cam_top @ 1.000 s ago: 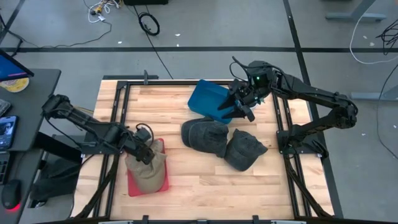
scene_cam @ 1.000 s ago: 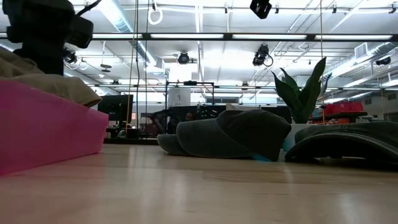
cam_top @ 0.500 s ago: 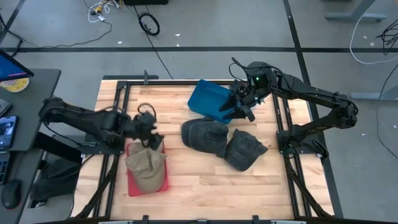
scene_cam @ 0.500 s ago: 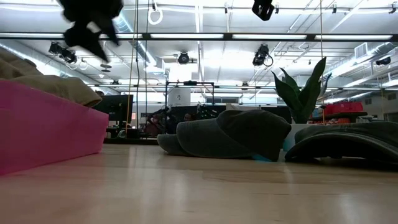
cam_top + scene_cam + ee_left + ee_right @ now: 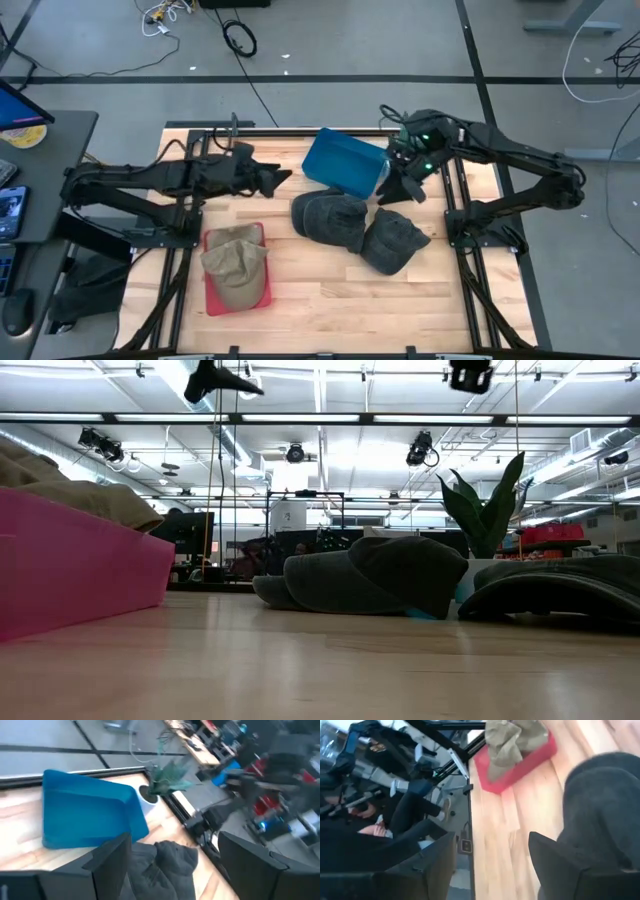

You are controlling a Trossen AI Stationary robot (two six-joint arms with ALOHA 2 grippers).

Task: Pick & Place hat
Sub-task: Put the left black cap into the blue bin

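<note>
With a tan hat [image 5: 236, 262] laid in the red tray [image 5: 214, 300], the left gripper [image 5: 282, 177] and right gripper [image 5: 392, 190] are held apart, empty, near the blue bin [image 5: 344, 164].

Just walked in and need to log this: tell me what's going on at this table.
A two-arm robot is sorting hats into trays. A tan hat lies in the pink tray. The left tool hangs open and empty above the table. The right tool, also empty, sits beside the blue tray, above two dark hats lying on the table.
</note>
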